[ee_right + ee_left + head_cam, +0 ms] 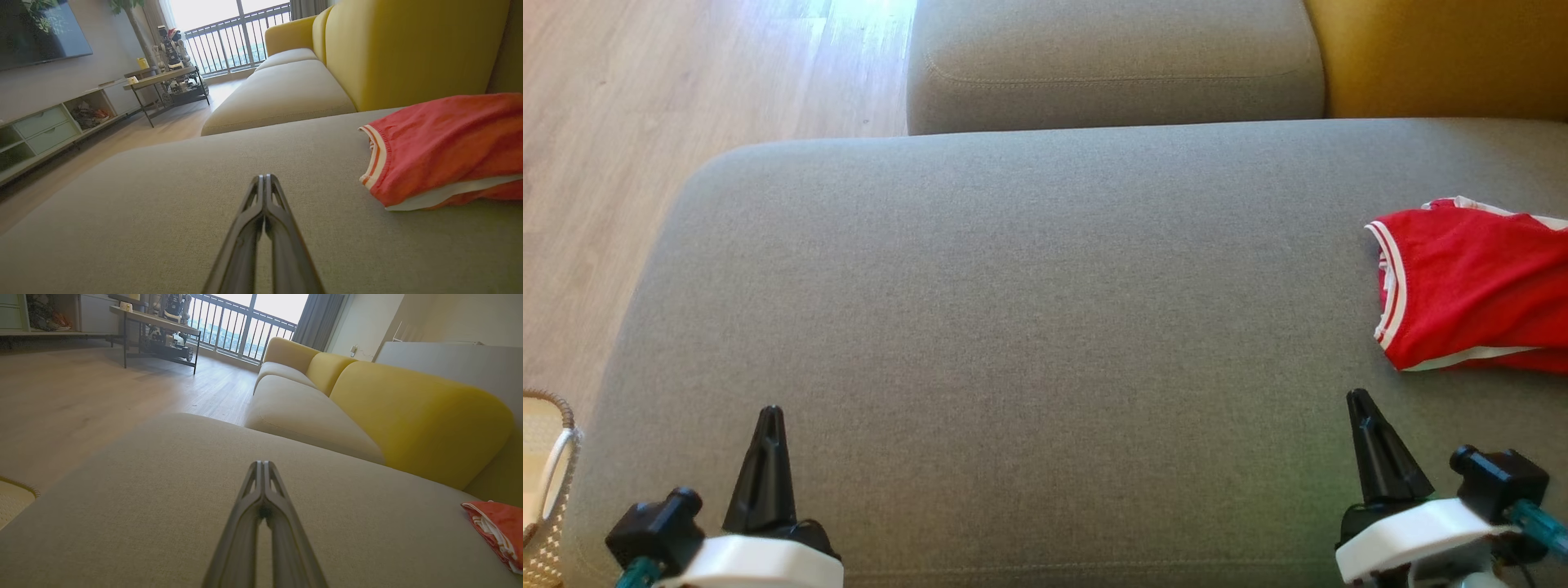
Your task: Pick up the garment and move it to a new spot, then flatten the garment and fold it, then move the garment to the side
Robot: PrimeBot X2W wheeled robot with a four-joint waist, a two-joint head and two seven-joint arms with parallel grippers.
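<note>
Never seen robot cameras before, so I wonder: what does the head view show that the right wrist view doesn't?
Head view: the left gripper and a basket. Right wrist view: a TV, a shelf unit, a table, a balcony railing. Both: the shut right gripper, the red garment lying on the grey cushion, the yellow backrest.

A big grey sofa seat (1013, 327) lies in front. Behind it are another grey seat (1111, 65) and a soft yellow back (408, 49). The floor (686, 82) is pale wood with bright sun on it. Far off is a tall window (204, 12) with a dark railing (229, 47) and a grey curtain (318, 318). A thin table (163, 77) stands near it. A dark TV (41, 32) hangs above a long low cabinet (49, 126). A woven basket (543, 539) sits by the sofa.
</note>
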